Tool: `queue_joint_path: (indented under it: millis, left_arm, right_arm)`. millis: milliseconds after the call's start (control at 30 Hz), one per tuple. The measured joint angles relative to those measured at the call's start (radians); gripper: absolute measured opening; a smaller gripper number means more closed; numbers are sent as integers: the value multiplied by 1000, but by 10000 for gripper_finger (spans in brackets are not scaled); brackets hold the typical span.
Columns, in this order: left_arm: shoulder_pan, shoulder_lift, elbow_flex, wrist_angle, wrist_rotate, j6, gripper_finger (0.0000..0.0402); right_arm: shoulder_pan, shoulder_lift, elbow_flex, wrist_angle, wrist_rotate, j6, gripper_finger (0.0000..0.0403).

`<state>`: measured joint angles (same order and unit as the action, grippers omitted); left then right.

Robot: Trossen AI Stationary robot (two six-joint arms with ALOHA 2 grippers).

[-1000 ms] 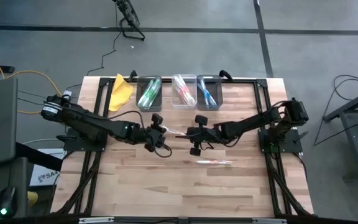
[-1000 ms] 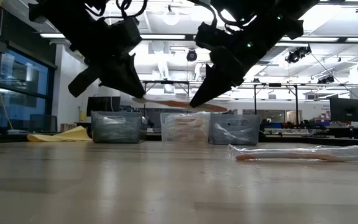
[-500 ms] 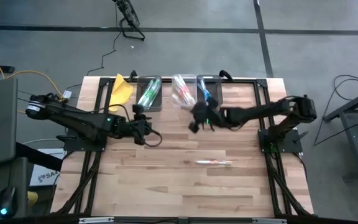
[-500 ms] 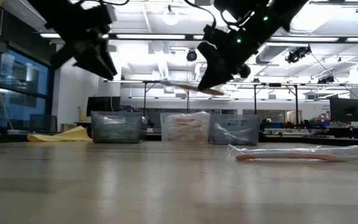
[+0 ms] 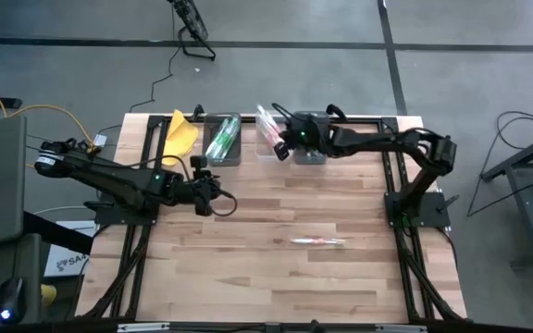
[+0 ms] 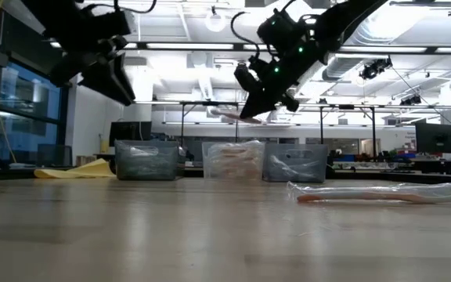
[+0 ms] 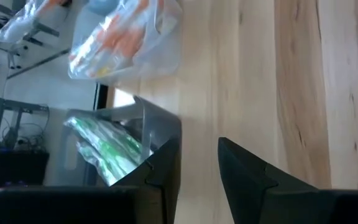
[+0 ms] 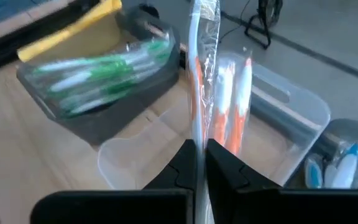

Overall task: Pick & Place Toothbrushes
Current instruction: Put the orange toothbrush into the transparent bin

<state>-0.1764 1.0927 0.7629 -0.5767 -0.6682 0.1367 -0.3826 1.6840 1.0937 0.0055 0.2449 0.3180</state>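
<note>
My right gripper [image 5: 285,145] is shut on a clear-wrapped orange-and-white toothbrush [image 8: 201,68] above the middle clear bin [image 5: 272,148], which holds more orange toothbrushes [image 8: 234,102]. Green toothbrushes [image 5: 221,139] fill the dark bin on its left and blue ones [image 5: 307,139] the bin on its right. Another wrapped orange toothbrush [image 5: 317,240] lies flat on the bare wood nearer the front. My left gripper [image 5: 215,188] hovers open over the table's left half, with nothing between its fingers [image 7: 166,168]. My right gripper pinches the wrapped toothbrush at one end [image 8: 197,132] between its two fingers. The fingers slant downward toward the table's far edge and lie along the brush. Its long free end [image 5: 265,118] sticks out past the fingertips, lifted clear above the middle bin.
A yellow cloth [image 5: 179,135] lies at the far left corner beside the bins. The three bins stand in a row along the far edge [image 6: 221,160]. Open wood stretches across the middle and front of the table [image 5: 276,277].
My left gripper has let go of the toothbrush both grippers held, and has drawn back toward the table's left edge and upward. My right gripper has carried the toothbrush toward the far edge, up over the middle bin, rolling as it went.
</note>
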Motion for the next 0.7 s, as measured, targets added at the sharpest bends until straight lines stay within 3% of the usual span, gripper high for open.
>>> queue_joint_path:
  millis: [433,700]
  left_arm:
    - [0,-1,-24,4,-1,-11,101]
    - [0,0,-24,-2,0,-37,101]
  right_arm:
    - [-32,227,80,-11,-39,96,11]
    - [-43,248,87,-11,10,149,11]
